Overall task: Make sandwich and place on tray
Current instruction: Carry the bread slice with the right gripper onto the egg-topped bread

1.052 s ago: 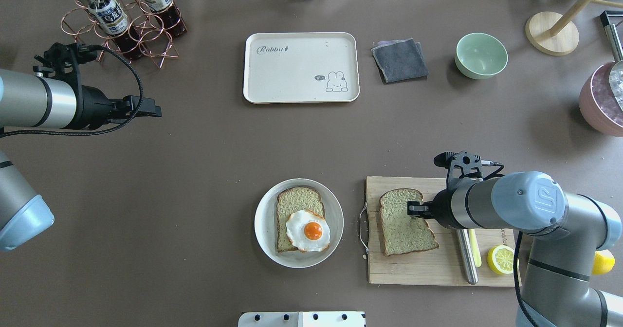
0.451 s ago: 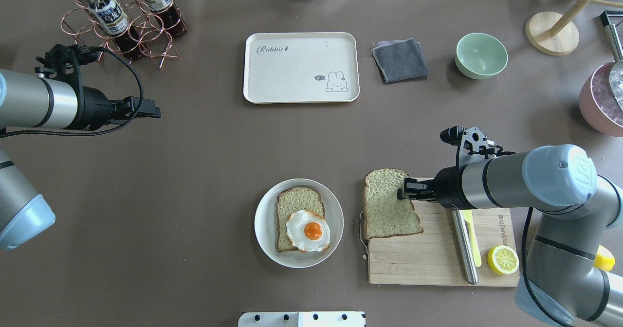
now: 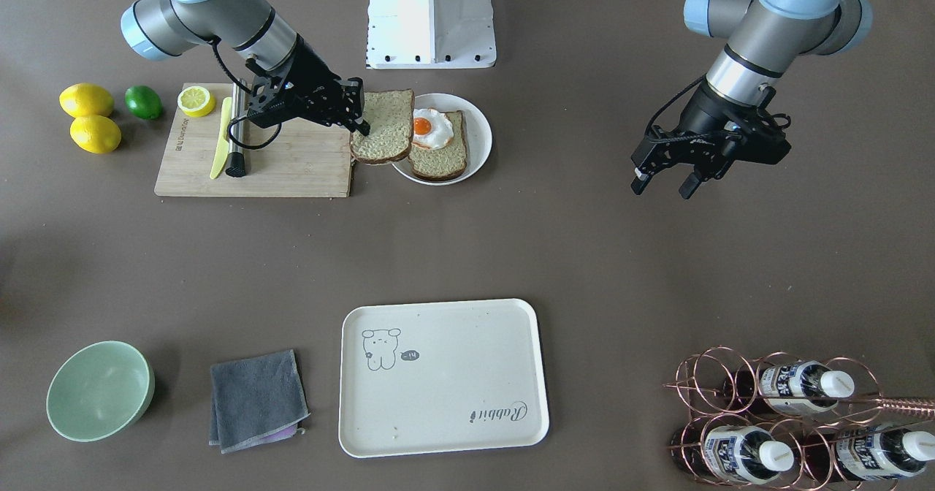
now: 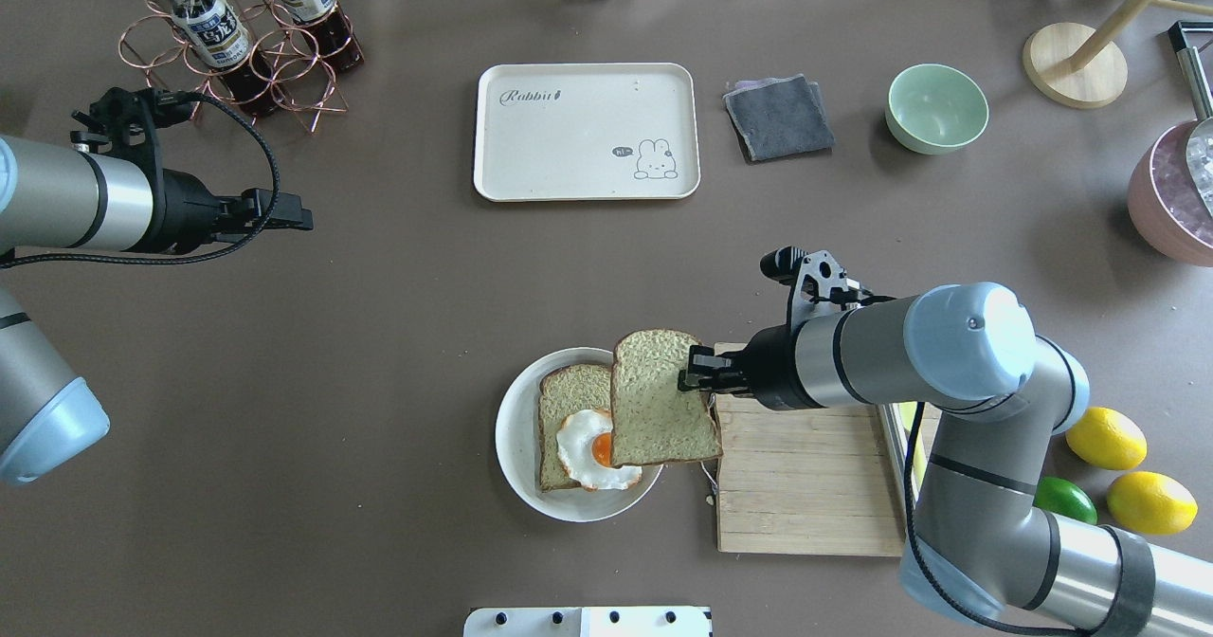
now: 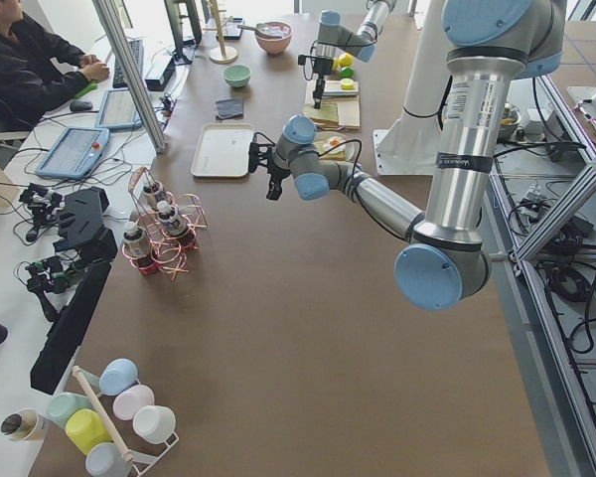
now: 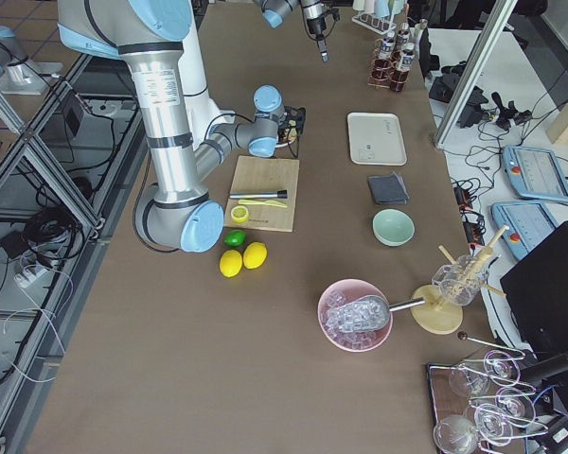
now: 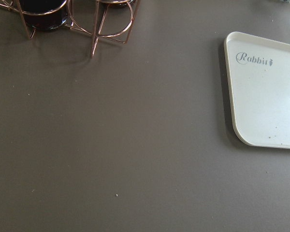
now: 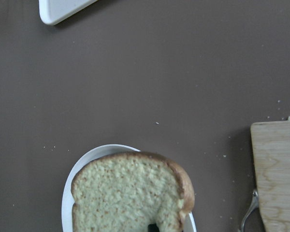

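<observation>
My right gripper [image 4: 684,379] is shut on one bread slice [image 4: 659,400] by its right edge and holds it above the right side of the round white plate [image 4: 512,466]. The slice overlaps part of the fried egg [image 4: 583,447], which lies on the second bread slice [image 4: 569,391] on the plate. The held slice also shows in the front view [image 3: 383,126] and in the right wrist view [image 8: 130,193]. The cream tray [image 4: 586,132] lies bare at the far middle of the table. My left gripper [image 4: 298,215] is open and empty, far off to the left.
The wooden cutting board [image 4: 805,485] lies right of the plate, with a knife [image 3: 234,136] and a lemon half on it. Lemons [image 4: 1099,438] and a lime [image 4: 1061,498] lie beyond it. A bottle rack [image 4: 237,40], grey cloth [image 4: 779,116] and green bowl [image 4: 936,106] stand along the far side.
My right gripper lifted the bread slice off the cutting board and carried it left, to above the plate's right side. The left arm has not moved.
</observation>
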{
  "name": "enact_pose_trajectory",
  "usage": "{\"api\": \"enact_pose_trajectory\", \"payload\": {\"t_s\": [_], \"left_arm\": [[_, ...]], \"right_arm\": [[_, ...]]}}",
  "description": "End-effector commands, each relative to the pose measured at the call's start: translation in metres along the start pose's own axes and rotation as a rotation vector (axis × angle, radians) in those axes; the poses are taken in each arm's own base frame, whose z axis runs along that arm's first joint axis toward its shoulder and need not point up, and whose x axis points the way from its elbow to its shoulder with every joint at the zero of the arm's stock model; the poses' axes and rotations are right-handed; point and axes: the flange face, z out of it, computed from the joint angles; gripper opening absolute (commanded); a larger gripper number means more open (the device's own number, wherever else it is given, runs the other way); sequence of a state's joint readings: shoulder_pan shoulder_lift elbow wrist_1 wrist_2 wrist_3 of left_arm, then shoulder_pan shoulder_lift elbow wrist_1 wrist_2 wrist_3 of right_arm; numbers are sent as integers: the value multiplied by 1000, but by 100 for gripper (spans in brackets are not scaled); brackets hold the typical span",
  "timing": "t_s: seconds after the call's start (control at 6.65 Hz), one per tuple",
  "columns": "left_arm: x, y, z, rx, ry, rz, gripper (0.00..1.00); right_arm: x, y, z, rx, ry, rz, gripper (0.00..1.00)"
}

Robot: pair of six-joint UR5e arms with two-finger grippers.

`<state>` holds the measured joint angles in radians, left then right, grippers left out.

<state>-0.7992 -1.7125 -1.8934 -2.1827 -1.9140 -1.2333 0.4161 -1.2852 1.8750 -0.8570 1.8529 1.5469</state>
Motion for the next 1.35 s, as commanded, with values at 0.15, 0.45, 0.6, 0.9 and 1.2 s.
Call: {"api": "enact_pose_trajectory", "payload": {"t_s": [0.15, 0.45, 0.6, 0.9, 1.2], "left_arm": [[-3, 0, 3, -3, -6, -2, 93], [-3, 0, 2, -1, -5, -3, 94], [-3, 0, 2, -1, -5, -3, 94], [-5, 0, 5, -2, -9, -5, 94], [-4, 1, 7, -5, -9, -2, 94]], "right_arm": [[-57, 47, 44, 28, 43, -28, 0], [-51, 46, 58, 28, 68, -28, 0], [-49, 44, 67, 34, 80, -26, 0], [-41, 45, 77, 35, 100, -27, 0], [-40, 44, 77, 38, 102, -27, 44]]}}
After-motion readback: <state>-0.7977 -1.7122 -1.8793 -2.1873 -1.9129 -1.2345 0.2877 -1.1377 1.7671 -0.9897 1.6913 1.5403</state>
